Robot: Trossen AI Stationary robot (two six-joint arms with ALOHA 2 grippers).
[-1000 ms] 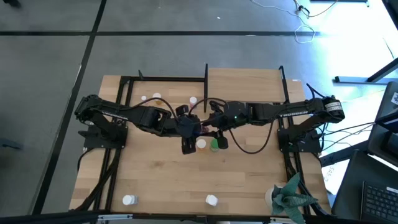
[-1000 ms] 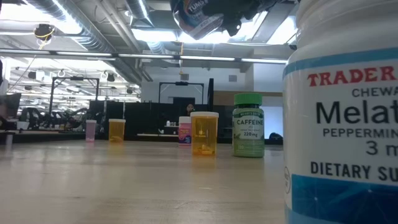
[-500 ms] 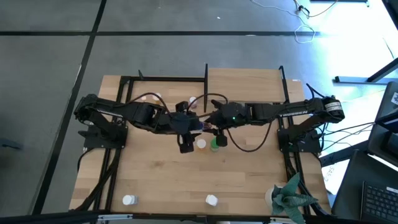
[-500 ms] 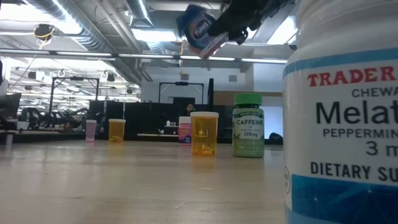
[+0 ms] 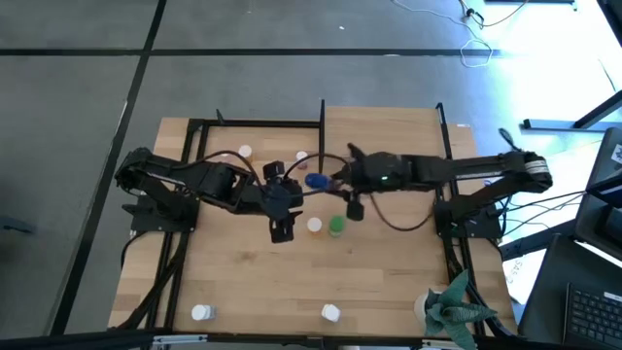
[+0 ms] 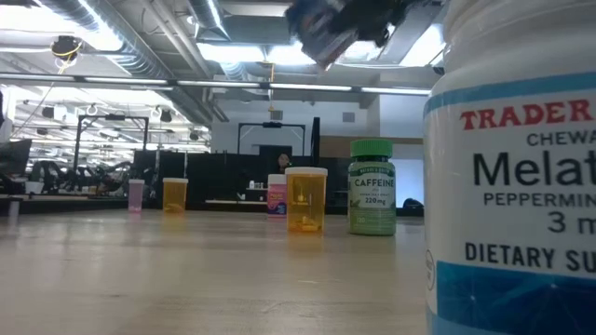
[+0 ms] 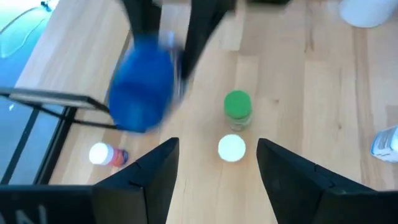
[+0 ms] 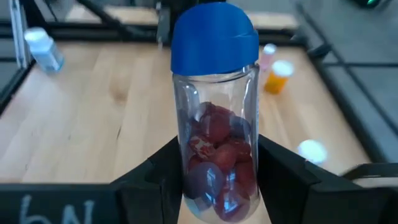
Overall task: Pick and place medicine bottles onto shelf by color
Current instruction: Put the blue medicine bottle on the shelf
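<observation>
Clear blue-capped pill bottle, cap forward along closed right gripper; wooden black-framed shelf at one o'clock; left gripper open, empty.

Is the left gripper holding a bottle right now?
No, the left gripper is open and empty; the blue-capped bottle sits between the right gripper's fingers.
</observation>
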